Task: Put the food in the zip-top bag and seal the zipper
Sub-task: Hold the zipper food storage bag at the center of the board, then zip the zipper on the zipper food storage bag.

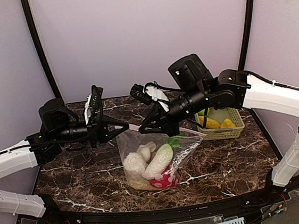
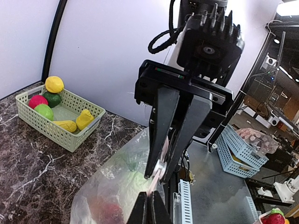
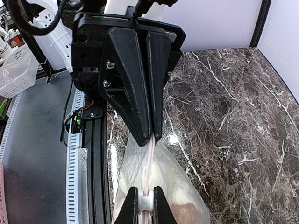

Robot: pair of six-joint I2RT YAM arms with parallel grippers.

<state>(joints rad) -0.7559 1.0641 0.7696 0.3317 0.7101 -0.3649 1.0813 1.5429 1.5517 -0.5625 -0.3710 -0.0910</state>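
The zip-top bag [image 1: 188,146] hangs between both grippers, its bottom on the table. Inside it are a white radish [image 1: 159,162], a pale lumpy piece [image 1: 135,164], a red spotted piece [image 1: 165,181] and a yellowish piece beneath. My left gripper [image 1: 124,127] is shut on the end of the pink-white zipper [image 3: 149,168]; its own view [image 2: 149,201] shows the strip pinched. My right gripper [image 1: 143,130] is shut on the white slider tab [image 3: 145,201], a short way from the left fingertips. The slider also shows in the left wrist view [image 2: 161,166].
A light green mesh basket [image 1: 236,129] stands at the back right with yellow, green and red toy fruits; it also shows in the left wrist view [image 2: 56,133]. The dark marble table [image 1: 235,162] ends at a black rail in front.
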